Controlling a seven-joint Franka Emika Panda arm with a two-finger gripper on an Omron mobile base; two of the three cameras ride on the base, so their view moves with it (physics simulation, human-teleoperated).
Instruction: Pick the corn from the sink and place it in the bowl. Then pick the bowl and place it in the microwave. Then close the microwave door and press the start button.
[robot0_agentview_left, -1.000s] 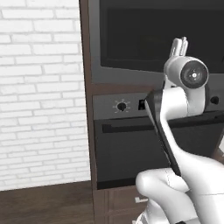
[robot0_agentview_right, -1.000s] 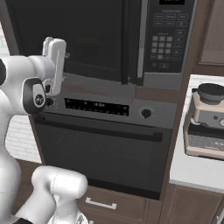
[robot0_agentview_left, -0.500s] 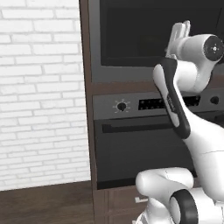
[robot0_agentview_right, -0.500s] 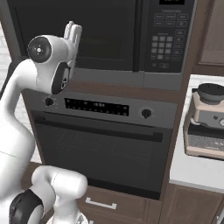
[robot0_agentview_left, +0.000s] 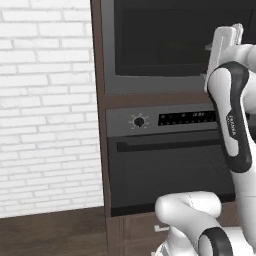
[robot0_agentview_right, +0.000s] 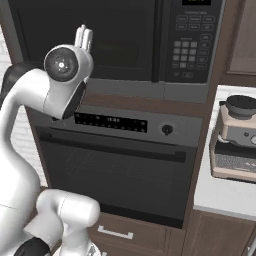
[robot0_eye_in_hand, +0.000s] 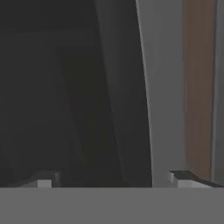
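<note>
At the upper left of the frame the gripper (robot0_agentview_right: 84, 36) points up before the shut microwave door (robot0_agentview_right: 87, 37) of the microwave (robot0_agentview_right: 170, 90), above the grey oven (robot0_agentview_right: 120, 165), with a coffee machine (robot0_agentview_right: 235, 137) on the surface (robot0_agentview_right: 225, 202) at right.

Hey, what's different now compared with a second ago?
The gripper has risen a little in front of the microwave door, shifting right in both base views; its jaws stand open and empty. Microwave door, oven and coffee machine unchanged.
</note>
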